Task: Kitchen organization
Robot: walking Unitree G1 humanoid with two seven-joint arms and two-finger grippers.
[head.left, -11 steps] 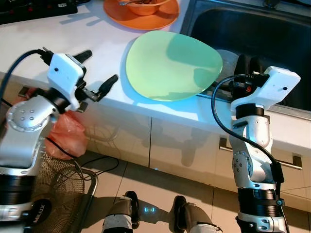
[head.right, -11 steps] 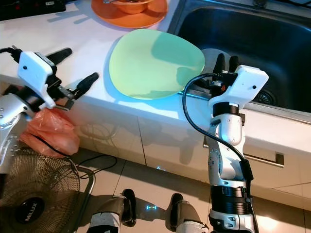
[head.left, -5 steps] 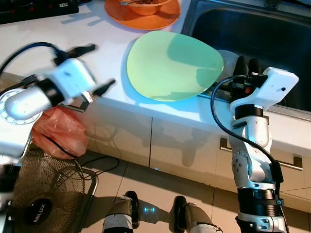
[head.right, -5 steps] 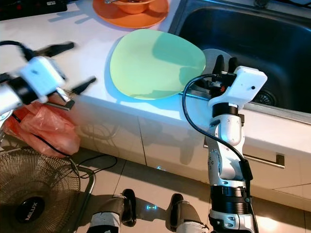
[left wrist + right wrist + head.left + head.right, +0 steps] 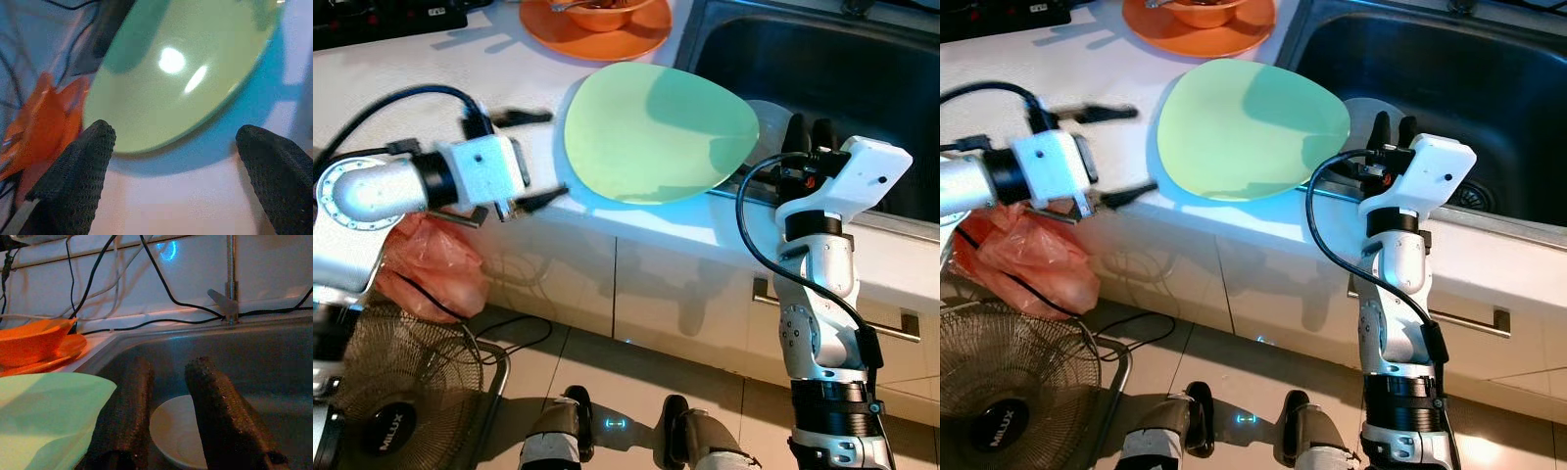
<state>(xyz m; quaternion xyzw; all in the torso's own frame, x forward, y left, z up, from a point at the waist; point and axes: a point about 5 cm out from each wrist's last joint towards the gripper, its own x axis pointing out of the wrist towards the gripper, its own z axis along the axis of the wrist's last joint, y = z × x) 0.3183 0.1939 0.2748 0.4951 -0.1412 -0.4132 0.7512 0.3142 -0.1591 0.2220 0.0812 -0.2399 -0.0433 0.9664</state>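
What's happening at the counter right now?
The left gripper, fingers open, is at the edge of the green plate lying on the white counter by the sink. The right gripper hovers over the sink's near edge, holding nothing, above a white dish. An orange plate with a bowl sits farther back.
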